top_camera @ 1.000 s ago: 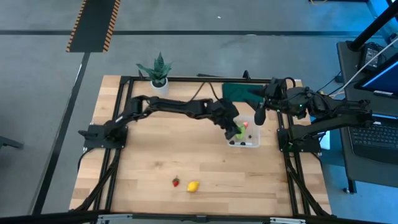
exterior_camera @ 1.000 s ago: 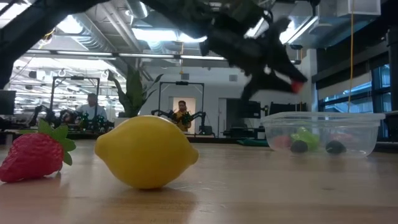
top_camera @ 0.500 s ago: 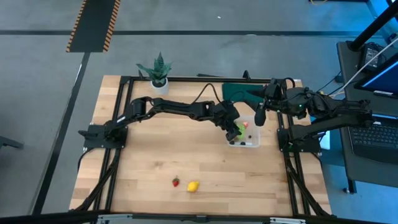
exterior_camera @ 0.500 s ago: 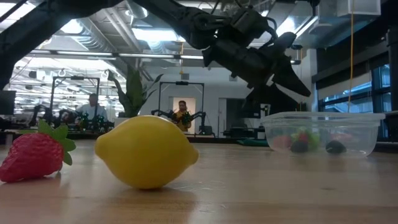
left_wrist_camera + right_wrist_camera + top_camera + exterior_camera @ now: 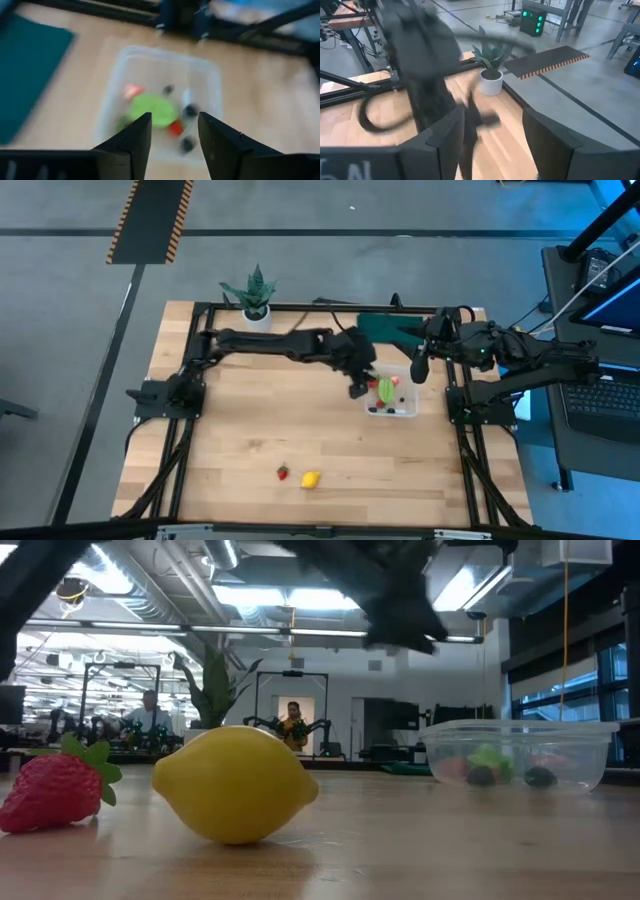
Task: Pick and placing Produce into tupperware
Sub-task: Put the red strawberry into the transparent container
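The clear tupperware (image 5: 410,409) (image 5: 520,736) (image 5: 165,52) stands on the table's right half. In it lie a green leafy piece (image 5: 152,110), a red piece (image 5: 175,128), a pink one (image 5: 131,91) and dark berries (image 5: 190,110). My left gripper (image 5: 358,388) (image 5: 174,119) is open and empty, above and just left of the box. My right gripper (image 5: 417,367) (image 5: 492,114) hangs open over the box's far right side. A lemon (image 5: 311,479) (image 5: 235,783) and a strawberry (image 5: 283,473) (image 5: 55,790) rest on the wood near the near edge.
A potted plant (image 5: 256,298) stands at the far edge and a dark green mat (image 5: 385,328) lies beyond the box. Black frame rails (image 5: 205,340) run along the table's sides. Bare wood lies between the box and the near fruit. People sit in the room behind (image 5: 292,725).
My left gripper had a small red piece at its fingertips over the tupperware, let it go into the box, then rose and drew back toward the table's left. The red piece now lies among the others in the box.
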